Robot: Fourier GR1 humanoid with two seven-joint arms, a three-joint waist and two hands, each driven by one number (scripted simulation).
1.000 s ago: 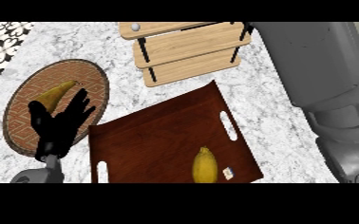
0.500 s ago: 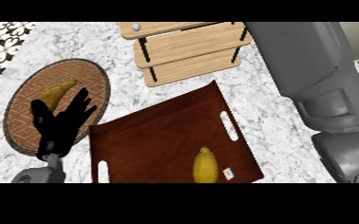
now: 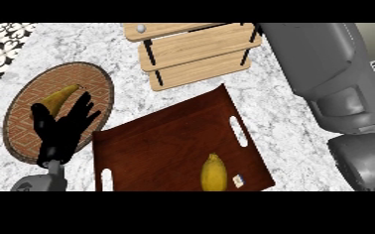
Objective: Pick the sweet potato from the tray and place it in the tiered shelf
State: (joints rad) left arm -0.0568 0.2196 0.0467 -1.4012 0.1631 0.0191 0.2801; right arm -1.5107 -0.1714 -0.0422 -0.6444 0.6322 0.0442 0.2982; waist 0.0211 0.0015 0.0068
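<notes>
Down on the marble counter [image 3: 293,114], the sweet potato [image 3: 213,172] lies in the dark brown tray [image 3: 161,139], close to the tray's near edge, its long yellow body pointing away from the viewer and nothing touching it. Just to its right sits a small pale tag-like item [image 3: 239,180], too small to make out. Over at the view's left, the left hand [image 3: 64,129] hovers with fingers spread straight and upward, holding nothing, above a round woven mat [image 3: 92,79]; it sits left of the tray's left rim, well apart from the sweet potato, which is off to the hand's lower right across most of the tray. A yellowish curved item [image 3: 58,97] rests on the mat just beyond the fingertips. The light wooden tiered shelf [image 3: 194,49] stands at the far side of the counter, beyond the tray's far corner, a small pale ball [image 3: 141,28] on its top board. The right forearm [image 3: 330,79] fills the right edge, its hand out of view.
</notes>
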